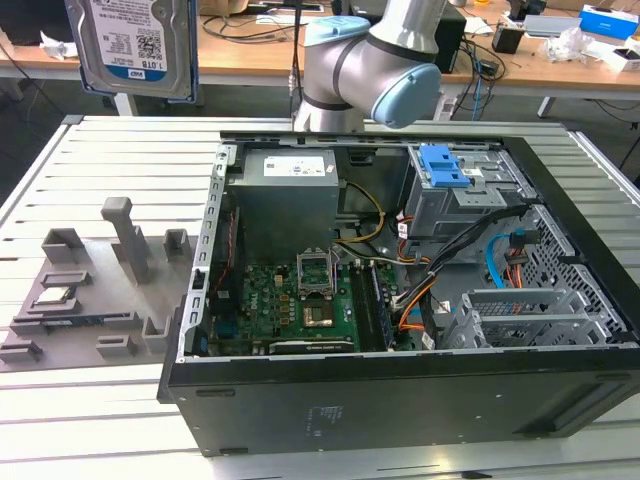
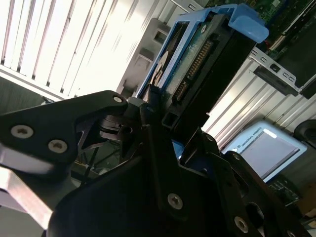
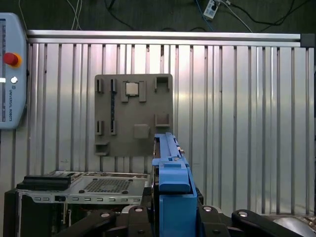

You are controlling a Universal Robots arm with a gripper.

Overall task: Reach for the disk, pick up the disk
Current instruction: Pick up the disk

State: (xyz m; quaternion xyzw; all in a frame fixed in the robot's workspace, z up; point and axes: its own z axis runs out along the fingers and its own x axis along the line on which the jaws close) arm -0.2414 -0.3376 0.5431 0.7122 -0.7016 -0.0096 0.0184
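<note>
Already we see the flat silver metal disk in its blue plastic bracket (image 1: 135, 45) hanging high at the exterior view's left, well apart from the open black computer case (image 1: 400, 400). Both wrist views add the black gripper (image 3: 174, 213) clamped on its edges, with the ribbed aluminium table (image 3: 237, 123) lying open beyond.

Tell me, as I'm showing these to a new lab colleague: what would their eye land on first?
First, the disk, silver in a blue bracket, hangs high at the exterior view's upper left; the first wrist view shows it edge-on, clamped in the gripper. Next, the open computer case lies on the slatted table with its green motherboard exposed. A grey fixture tray sits beside the case, to the exterior view's left.
</note>
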